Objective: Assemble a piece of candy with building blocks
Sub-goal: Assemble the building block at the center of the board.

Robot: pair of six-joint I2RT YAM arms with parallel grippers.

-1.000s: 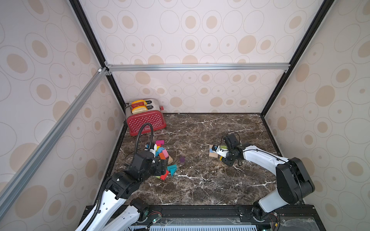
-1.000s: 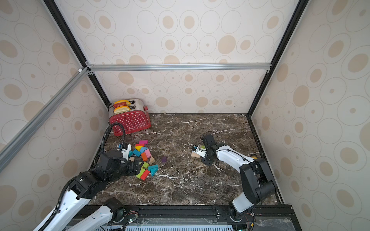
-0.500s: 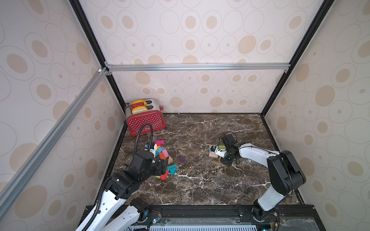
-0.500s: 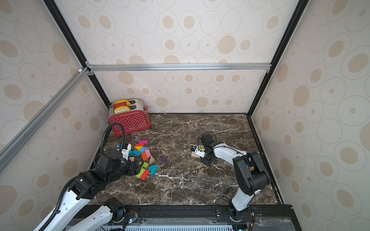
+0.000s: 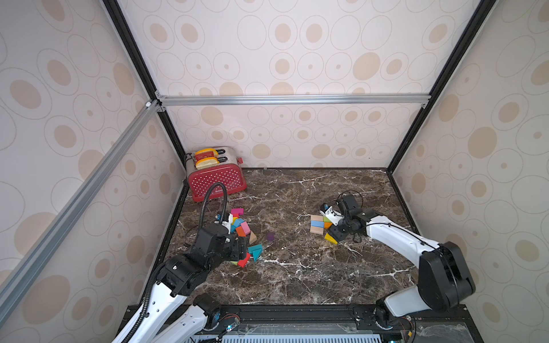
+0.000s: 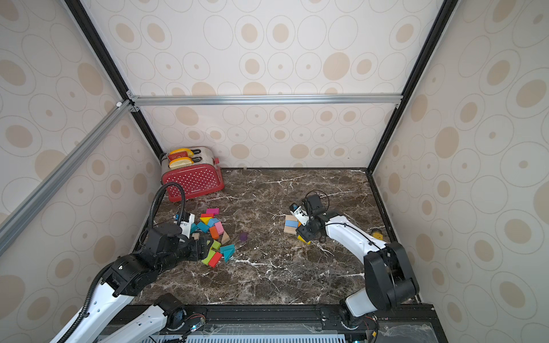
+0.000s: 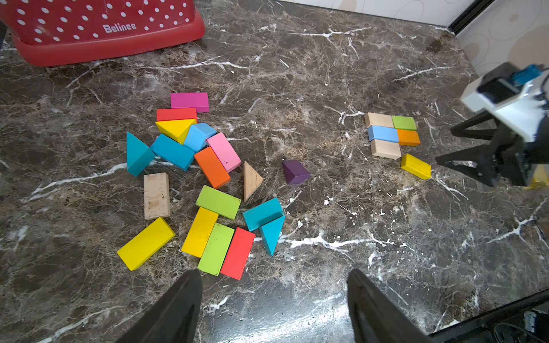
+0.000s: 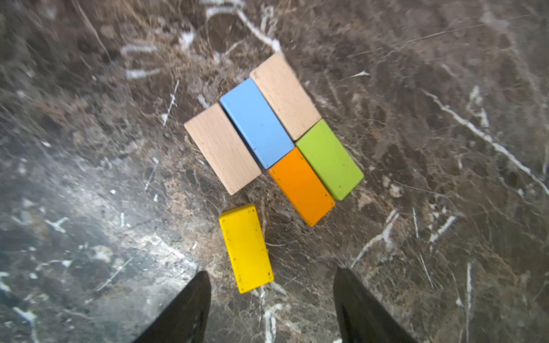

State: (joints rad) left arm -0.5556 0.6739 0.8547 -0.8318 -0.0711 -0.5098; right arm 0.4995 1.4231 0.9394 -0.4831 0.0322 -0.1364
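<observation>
The dark marbled counter (image 5: pixel 297 267) fills the floor of the booth, with a red polka-dot toaster (image 5: pixel 217 181) in its far left corner. The left hand (image 7: pixel 273 276) hangs well above the counter's left side, jaws spread wide with nothing between them, just short of a loose heap of building blocks (image 7: pixel 218 202). The heap holds bricks and wedges in red, yellow, green, teal, blue, pink, orange, magenta and bare wood, many of them touching. The right hand (image 8: pixel 271 274) is over the right side, jaws parted and gripping nothing. Ahead of it a set of five bricks (image 8: pixel 257 121) lies flat and edge to edge: bare wood, blue and bare wood side by side, with green and orange butted against the ends of two of them. A yellow brick (image 8: pixel 245 248) lies flat just beside that set, askew and apart from it, its near end below and just ahead of the right fingertips. A purple wedge (image 7: pixel 294 172) sits alone between the heap and the set.
</observation>
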